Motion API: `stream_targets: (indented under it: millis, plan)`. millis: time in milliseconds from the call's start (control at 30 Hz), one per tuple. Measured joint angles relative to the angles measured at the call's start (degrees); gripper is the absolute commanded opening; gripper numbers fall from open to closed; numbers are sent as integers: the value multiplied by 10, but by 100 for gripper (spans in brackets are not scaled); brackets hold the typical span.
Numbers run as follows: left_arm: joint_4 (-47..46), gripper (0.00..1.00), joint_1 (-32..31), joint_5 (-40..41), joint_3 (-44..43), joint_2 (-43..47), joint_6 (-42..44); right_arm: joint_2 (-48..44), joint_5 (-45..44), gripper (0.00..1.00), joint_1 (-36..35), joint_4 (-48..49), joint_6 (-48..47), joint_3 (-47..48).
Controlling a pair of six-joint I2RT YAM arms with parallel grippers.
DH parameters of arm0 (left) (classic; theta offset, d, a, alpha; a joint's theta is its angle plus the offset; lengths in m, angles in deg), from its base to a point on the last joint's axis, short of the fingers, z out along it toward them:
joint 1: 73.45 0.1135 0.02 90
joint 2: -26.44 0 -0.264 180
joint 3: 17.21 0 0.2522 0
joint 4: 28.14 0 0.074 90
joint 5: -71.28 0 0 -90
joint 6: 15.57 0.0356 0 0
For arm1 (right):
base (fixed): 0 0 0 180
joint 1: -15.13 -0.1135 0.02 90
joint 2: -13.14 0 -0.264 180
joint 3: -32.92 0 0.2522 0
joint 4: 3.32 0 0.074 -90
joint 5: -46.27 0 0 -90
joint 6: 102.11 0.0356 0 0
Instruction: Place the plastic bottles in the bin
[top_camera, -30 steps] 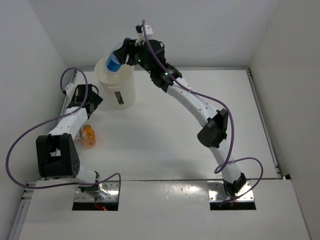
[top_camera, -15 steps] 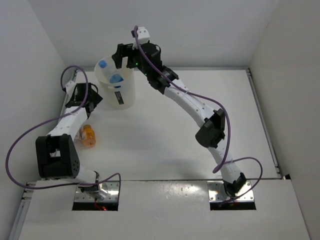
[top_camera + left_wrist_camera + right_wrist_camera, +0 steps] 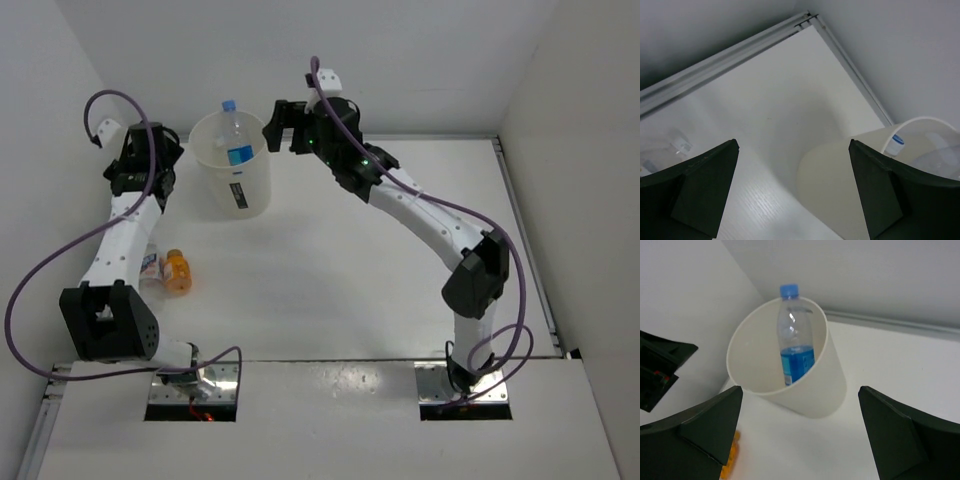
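The cream-white bin point(image 3: 240, 190) stands at the back left of the table. A clear bottle with a blue label and blue cap point(image 3: 238, 150) stands upright inside it, its cap above the rim. My right gripper point(image 3: 279, 126) hovers open and empty just right of the bin's rim; its wrist view looks down on the bin point(image 3: 825, 390) and the bottle point(image 3: 796, 360). My left gripper point(image 3: 145, 165) is open and empty, raised left of the bin point(image 3: 840, 185). An orange bottle point(image 3: 177, 271) and a plain clear bottle point(image 3: 150, 264) lie on the table beside the left arm.
The back wall and the table's rail point(image 3: 420, 137) run close behind the bin. The left wall and side rail point(image 3: 715, 62) are near the left arm. The left arm's black body point(image 3: 660, 365) shows just left of the bin.
My right gripper opened and dropped the blue-label bottle into the bin, then drew back to the right. My left arm rose and swung toward the back left corner.
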Motion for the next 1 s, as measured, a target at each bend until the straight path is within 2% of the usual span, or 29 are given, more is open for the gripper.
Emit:
stream_targets:
  millis: [100,333,500,667,1000]
  plan:
    - [21,99,0,12,21,19,-16,-29,0,100,0,1,25,-61]
    - [102,99,0,13,118,43,-28,-32,0,100,0,-15,64,-147]
    - [139,99,0,35,133,43,-26,-42,4,100,1,-21,88,-207]
    - [118,99,0,0,155,63,12,-54,8,100,5,-34,101,-241]
    - [94,99,0,-54,267,93,54,-73,9,100,18,-45,118,-252]
